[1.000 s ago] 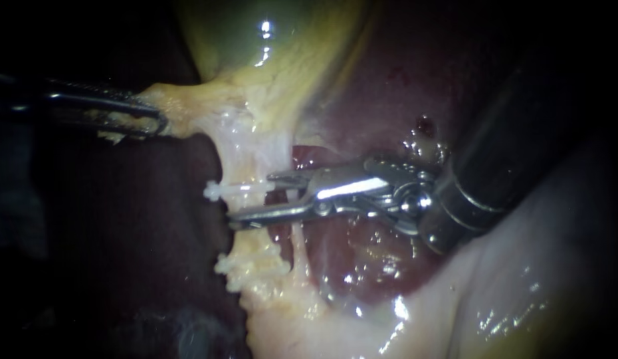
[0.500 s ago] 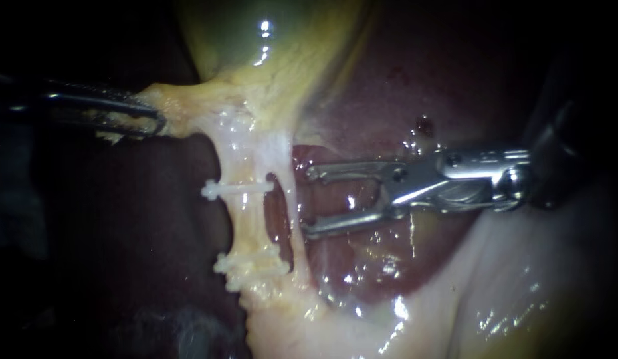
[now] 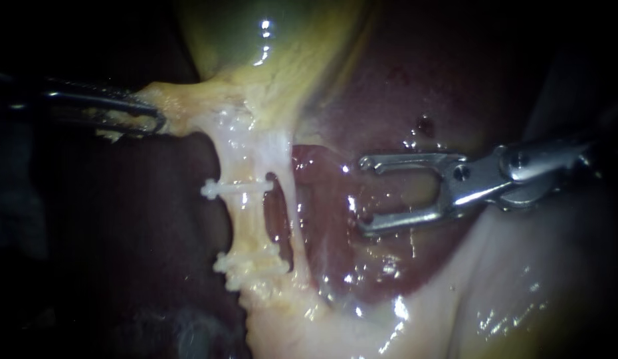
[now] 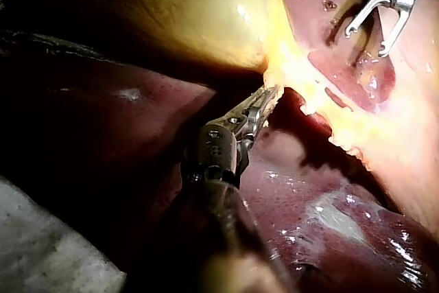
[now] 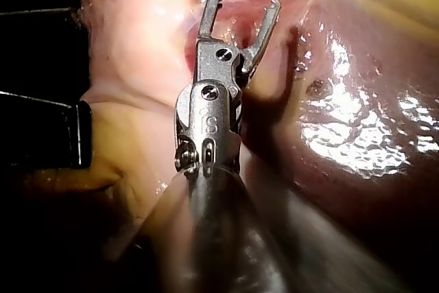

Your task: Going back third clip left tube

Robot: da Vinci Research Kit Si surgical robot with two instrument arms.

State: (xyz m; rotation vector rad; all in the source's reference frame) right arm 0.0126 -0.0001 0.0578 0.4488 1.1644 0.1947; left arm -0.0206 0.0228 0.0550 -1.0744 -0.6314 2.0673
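Cream-white, wet and thin, the left tube point(image 3: 246, 223) runs stretched from the neck of the glossy yellow-green gallbladder point(image 3: 256, 46) down into the pale tissue below. A narrow dark-red gap separates it from a thinner pale strand point(image 3: 294, 219) just beside it. A small white plastic clip point(image 3: 234, 189) sits across the tube. Lower down a knobbly white cluster point(image 3: 250, 264) crosses it too; it looks like more clips, though I cannot count them.

The slender dark left instrument point(image 3: 146, 119) has its jaws closed from two sides on the yellowish fat point(image 3: 183, 106) at the gallbladder's neck, and the tube hangs taut from that hold. The bright steel right instrument point(image 3: 363, 195) stands well apart from the tube, over the dark-red glossy liver point(image 3: 389, 93). Its jaws are spread wide with nothing between them, and the right wrist view shows the same empty fork.

I judge the tube to be light, soft and slick — limp once the tension goes, easy to crush or tear, and likely to slide out of a pinch. The clips are stiffer, but they only pinch on, so a knock could shift them. The safest hold is therefore the fat at the neck, where the left jaws already grip — not the tube and not the clips.
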